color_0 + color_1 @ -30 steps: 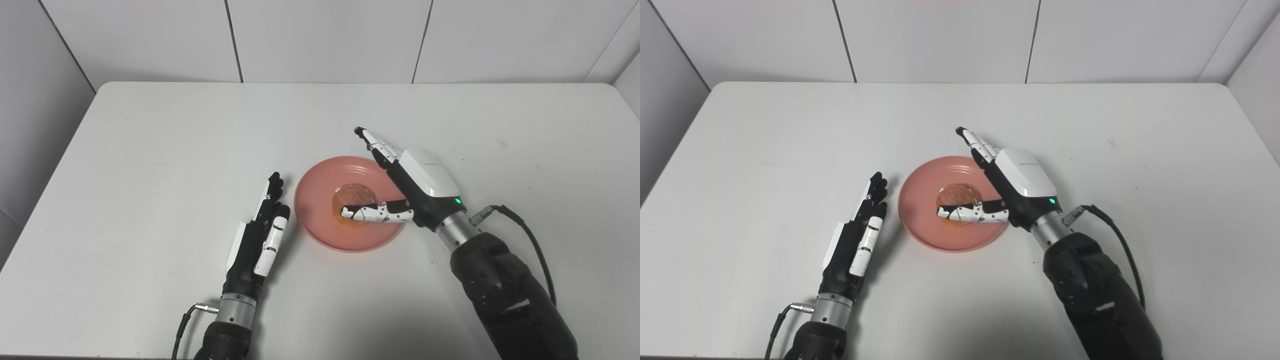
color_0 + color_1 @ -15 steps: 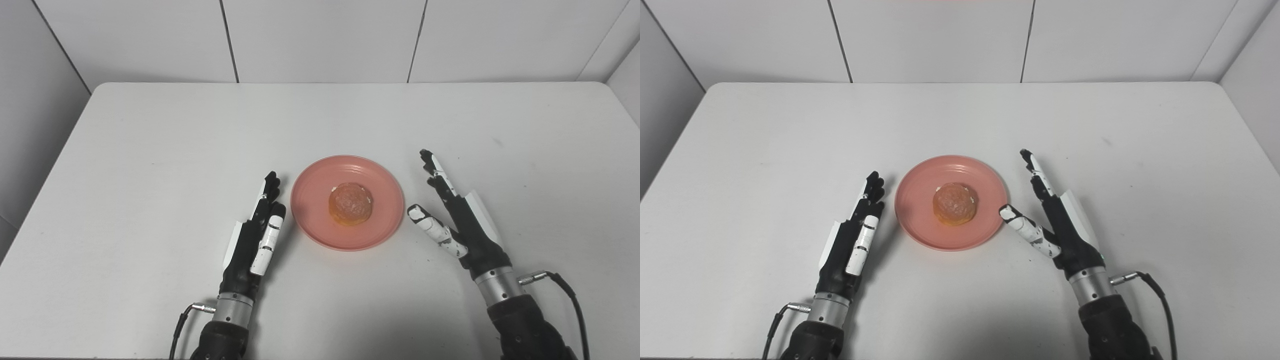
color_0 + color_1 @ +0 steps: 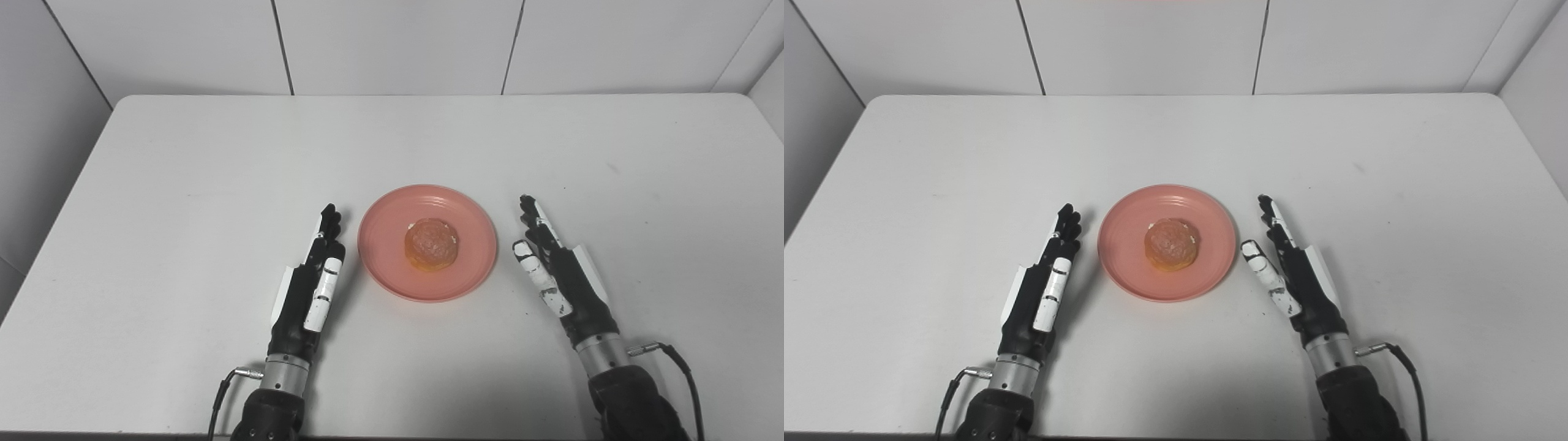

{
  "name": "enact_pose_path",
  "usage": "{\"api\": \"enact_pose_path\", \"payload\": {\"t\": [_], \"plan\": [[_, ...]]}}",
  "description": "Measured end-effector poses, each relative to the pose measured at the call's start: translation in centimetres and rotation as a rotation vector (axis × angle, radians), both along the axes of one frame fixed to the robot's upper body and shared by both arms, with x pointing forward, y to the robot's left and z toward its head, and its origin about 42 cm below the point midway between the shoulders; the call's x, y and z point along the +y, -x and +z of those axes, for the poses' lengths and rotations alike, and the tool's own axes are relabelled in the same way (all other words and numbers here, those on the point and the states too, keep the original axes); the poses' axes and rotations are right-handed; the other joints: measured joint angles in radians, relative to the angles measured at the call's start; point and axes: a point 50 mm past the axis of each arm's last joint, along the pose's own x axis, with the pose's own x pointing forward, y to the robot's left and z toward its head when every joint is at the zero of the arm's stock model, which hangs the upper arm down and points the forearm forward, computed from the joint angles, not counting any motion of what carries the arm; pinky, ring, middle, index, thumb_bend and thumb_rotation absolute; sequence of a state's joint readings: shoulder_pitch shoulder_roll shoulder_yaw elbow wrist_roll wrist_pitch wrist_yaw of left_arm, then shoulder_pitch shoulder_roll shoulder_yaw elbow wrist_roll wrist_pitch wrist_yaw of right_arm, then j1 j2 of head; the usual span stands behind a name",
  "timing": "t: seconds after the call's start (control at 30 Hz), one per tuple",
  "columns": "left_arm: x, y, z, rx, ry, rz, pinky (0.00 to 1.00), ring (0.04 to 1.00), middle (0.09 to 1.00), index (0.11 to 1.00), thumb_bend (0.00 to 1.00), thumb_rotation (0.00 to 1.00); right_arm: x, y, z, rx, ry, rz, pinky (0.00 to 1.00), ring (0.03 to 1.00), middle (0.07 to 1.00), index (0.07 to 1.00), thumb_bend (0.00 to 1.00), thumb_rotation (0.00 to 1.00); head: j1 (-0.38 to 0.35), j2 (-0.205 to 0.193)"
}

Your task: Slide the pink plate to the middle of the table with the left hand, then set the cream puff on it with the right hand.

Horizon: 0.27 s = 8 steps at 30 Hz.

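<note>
Your plate sits mid-table with the cream puff at its centre. Your left hand and right hand flank it, each just beside the rim, fingers extended and holding nothing. The table offers bare surface toward every edge. You see no legible writing.
</note>
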State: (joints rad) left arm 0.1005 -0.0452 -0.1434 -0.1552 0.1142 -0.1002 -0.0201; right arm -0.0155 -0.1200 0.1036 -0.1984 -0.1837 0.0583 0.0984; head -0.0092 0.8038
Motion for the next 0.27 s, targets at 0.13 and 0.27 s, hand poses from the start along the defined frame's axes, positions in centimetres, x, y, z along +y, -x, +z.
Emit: {"api": "enact_pose_path", "payload": {"t": [0.13, 0.27], "plan": [[0.25, 0.50, -0.11, 0.006, 0.006, 0.004, 1.00, 1.000, 1.000, 0.990, 0.44, 1.00, 0.16, -0.01, -0.05, 0.004, -0.013, 0.001, 0.98, 0.987, 0.989, 0.969, 0.25, 1.00, -0.005, 0.002], [0.39, 0.53, -0.13, 0.007, 0.010, 0.001, 1.00, 1.000, 1.000, 0.988, 0.44, 1.00, 0.25, -0.02, -0.13, 0.023, -0.047, 0.006, 1.00, 0.999, 0.998, 0.975, 0.23, 1.00, -0.003, 0.003]]}}
